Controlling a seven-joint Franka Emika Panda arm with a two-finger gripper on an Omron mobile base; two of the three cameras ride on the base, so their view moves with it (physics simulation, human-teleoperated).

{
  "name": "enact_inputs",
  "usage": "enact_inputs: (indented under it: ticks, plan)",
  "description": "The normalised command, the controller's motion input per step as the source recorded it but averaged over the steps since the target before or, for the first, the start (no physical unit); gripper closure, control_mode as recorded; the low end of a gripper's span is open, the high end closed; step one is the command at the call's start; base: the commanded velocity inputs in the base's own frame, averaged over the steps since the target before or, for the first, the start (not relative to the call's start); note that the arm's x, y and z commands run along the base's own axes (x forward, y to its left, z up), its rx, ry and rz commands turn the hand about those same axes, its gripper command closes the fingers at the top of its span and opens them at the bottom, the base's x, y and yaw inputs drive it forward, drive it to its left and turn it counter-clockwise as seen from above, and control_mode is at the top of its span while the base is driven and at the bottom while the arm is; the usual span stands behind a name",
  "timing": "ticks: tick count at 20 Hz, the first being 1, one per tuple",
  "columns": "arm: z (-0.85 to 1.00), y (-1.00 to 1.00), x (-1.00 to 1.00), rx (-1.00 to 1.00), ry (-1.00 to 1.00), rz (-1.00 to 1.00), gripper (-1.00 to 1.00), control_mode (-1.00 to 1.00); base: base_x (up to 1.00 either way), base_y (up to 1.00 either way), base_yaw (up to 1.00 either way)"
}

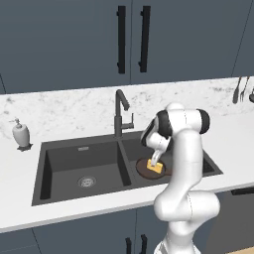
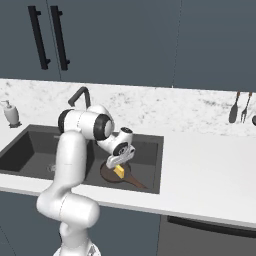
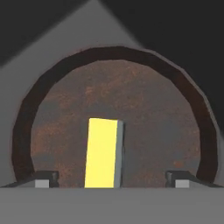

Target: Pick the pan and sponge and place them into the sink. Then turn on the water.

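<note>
Sponge let go over the pan in the sink's right basin

Left to right in the hand view: left fingertip [image 3: 43, 178], yellow sponge [image 3: 103, 153] centre frame on the brown pan [image 3: 131, 109], right fingertip; jaws [image 3: 112, 179] spread wide, holding nothing. Lift straight up clear of the sink [image 1: 59, 149], then reach for the faucet [image 1: 119, 111] handle at frame centre.

Three cameras on one sink [image 1: 49, 149]
Both base views looked down from behind, sharing the right basin; the hand view hung close over the pan [image 3: 131, 96].
</note>
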Motion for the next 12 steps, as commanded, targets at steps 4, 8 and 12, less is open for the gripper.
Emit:
enact_inputs:
  ticks: [4, 8, 12]
  plan:
    - [0.71, 0.04, -0.09, 0.00, -0.12, -0.06, -1.00, -1.00, 0.00, 0.00, 0.00]
    - [0.96, 0.19, -0.27, 0.02, -0.21, -0.10, -1.00, -1.00, 0.00, 0.00, 0.00]
    - [0.98, 0.17, -0.31, 0.08, -0.22, -0.21, -1.00, -1.00, 0.00, 0.00, 0.00]
